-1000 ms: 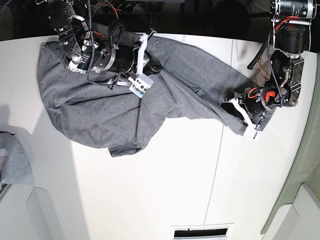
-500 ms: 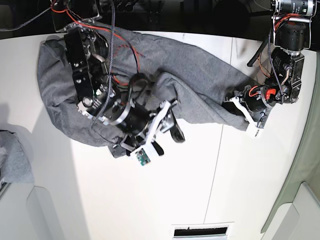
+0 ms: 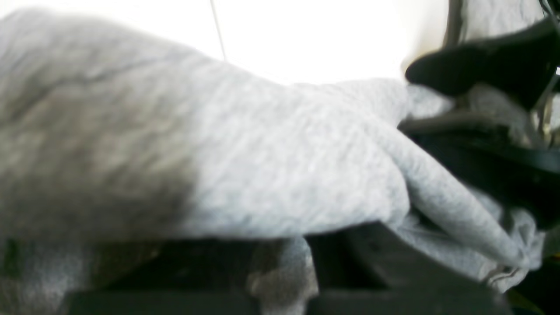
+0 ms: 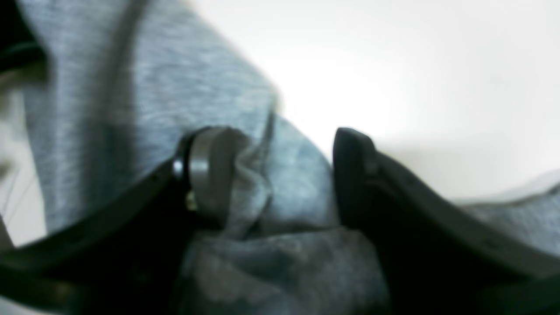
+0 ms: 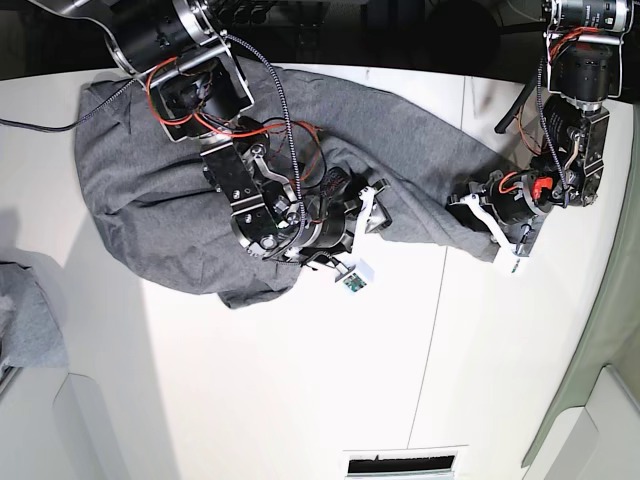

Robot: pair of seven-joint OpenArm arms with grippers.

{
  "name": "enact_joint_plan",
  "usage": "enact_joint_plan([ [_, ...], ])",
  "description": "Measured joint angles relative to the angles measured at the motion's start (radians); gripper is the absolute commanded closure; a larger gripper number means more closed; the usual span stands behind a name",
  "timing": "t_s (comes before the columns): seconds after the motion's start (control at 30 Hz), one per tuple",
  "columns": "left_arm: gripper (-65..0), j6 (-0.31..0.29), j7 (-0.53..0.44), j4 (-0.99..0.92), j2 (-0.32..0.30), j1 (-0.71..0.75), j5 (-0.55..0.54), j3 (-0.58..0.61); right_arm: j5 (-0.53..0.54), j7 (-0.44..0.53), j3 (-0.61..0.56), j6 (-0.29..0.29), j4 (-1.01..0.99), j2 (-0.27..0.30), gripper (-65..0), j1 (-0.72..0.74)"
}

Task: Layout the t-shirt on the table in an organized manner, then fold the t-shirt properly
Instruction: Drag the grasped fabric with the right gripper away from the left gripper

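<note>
We are working with one large heather-grey cotton t-shirt [image 5: 400, 150] that is lying bunched and slanted across the far half of the flat white table [image 5: 300, 400], running from about ten o'clock toward three o'clock in the base view. Our left gripper [image 5: 490, 225], at three o'clock, is clamping the shirt's narrow end; its wrist view is showing cloth pinched against dark fingers. Our right gripper [image 4: 280, 183], near the centre, is moving with its jaws spread around a fold at the shirt's near edge, cloth lying between them, not yet pinched. We are judging that a loose or thin bite here could slip, or catch two layers and drag the body into a twist as the arms spread. We are counting one shirt, two arms, and one smaller bunch of grey cloth [image 5: 30, 320] at nine o'clock.
</note>
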Motion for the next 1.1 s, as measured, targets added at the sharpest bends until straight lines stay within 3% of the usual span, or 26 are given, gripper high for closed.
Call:
enact_joint_plan([
  [0.1, 0.0, -0.001, 0.001, 0.0, 0.0, 0.0, -0.003, 0.0, -0.002, 0.001, 0.0, -0.001, 0.052, -0.004, -8.1, -0.053],
  [0.2, 0.0, -0.001, 0.005, 0.0, 0.0, 0.001, -0.003, 0.0, -0.005, 0.003, -0.001, 0.0, 0.12, 0.0, -0.2, -0.1],
  [0.3, 0.0, -0.001, 0.021, 0.0, 0.0, -0.002, -0.005, 0.0, -0.023, 0.013, -0.001, -0.001, 0.177, 0.002, 0.0, -0.103],
  [0.43, 0.0, -0.008, 0.028, 0.0, -0.01, 0.007, -0.019, 0.0, -0.098, 0.105, -0.002, 0.0, 0.234, -0.001, 0.0, -0.081],
  [0.63, 0.0, -0.027, 0.023, 0.005, -0.029, 0.046, -0.051, -0.001, -0.18, 0.097, -0.005, -0.002, 0.23, 0.007, 0.0, 0.012],
  [0.73, 0.0, -0.037, 0.02, 0.006, -0.035, 0.062, -0.057, -0.003, -0.207, 0.107, -0.001, -0.062, 0.231, 0.016, 0.0, 0.089],
  [0.97, 0.0, -0.071, 0.028, 0.007, -0.039, 0.098, -0.101, -0.006, -0.22, 0.116, 0.098, -0.124, 0.232, 0.009, 0.0, 0.224],
  [1.1, 0.0, -0.075, 0.028, 0.008, -0.039, 0.1, -0.102, -0.007, -0.153, 0.115, 0.173, -0.136, 0.232, 0.004, -30.0, 0.251],
])
